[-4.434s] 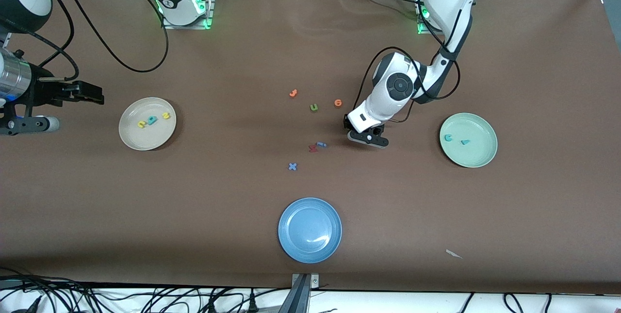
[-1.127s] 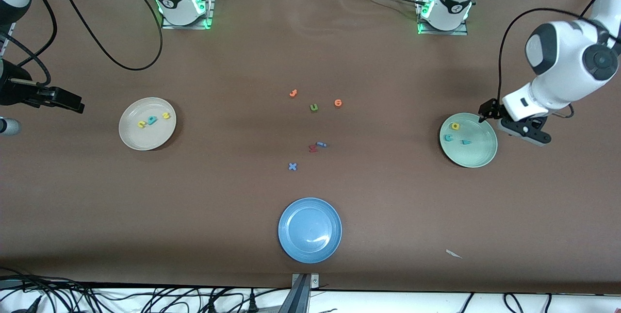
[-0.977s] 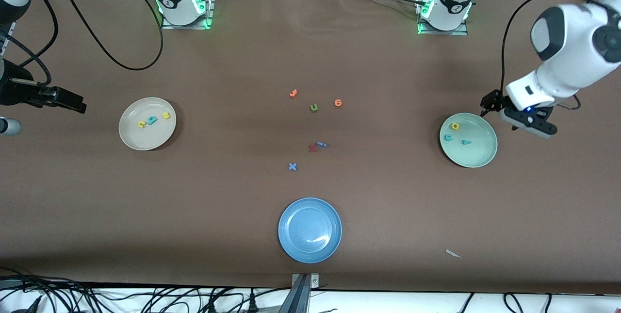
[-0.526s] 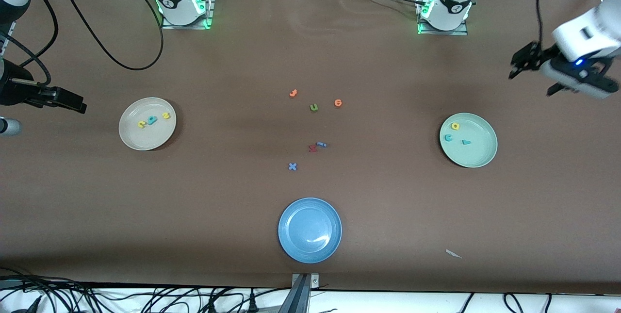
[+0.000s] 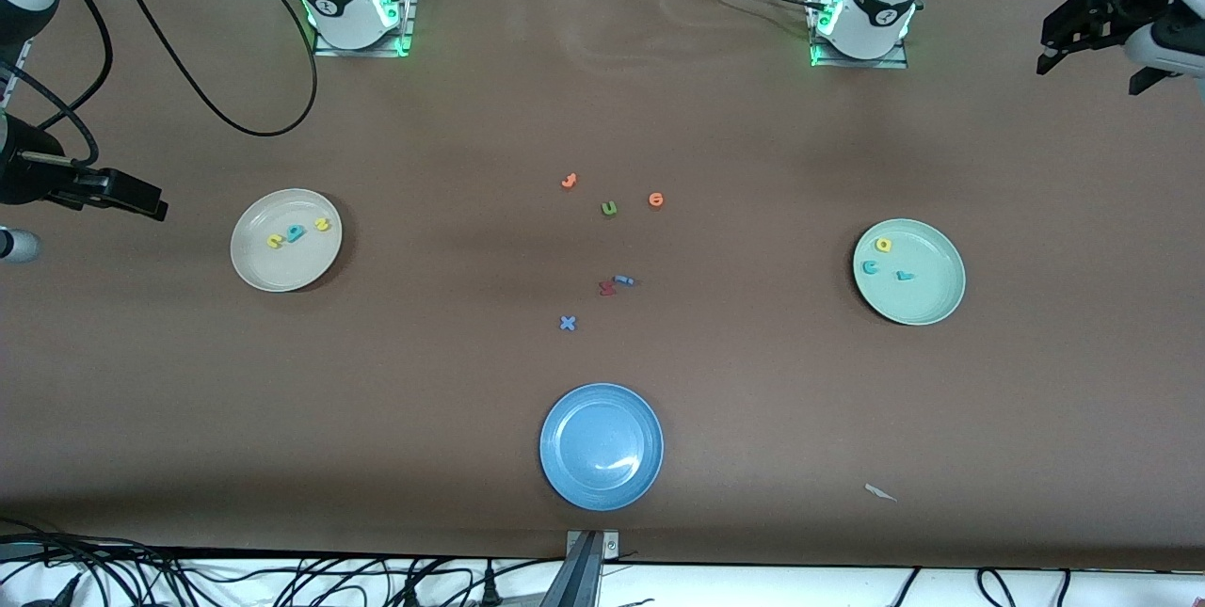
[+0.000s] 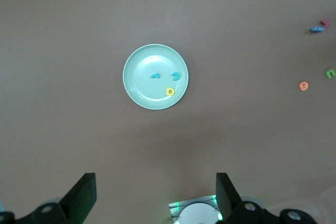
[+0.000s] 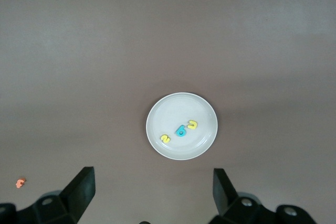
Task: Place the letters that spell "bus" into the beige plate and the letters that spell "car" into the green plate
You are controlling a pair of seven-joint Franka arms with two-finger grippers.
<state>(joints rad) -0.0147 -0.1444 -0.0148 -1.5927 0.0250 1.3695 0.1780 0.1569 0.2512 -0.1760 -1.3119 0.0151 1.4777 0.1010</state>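
Both sorting jobs look finished. The beige plate [image 5: 285,240], toward the right arm's end of the table, holds the letters that spell "bus" [image 5: 297,232]. The green plate [image 5: 908,270], toward the left arm's end, holds the letters that spell "car" [image 5: 883,259]. The left gripper [image 5: 1097,38] and right gripper [image 5: 118,198] hang high and well apart from their plates, fingers spread wide, holding nothing. Nothing lies between either pair of fingers.

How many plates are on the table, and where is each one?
3. The beige plate lies toward the right arm's end of the table, the green plate toward the left arm's end, and the blue plate between them, nearest the front camera. None seems hidden.
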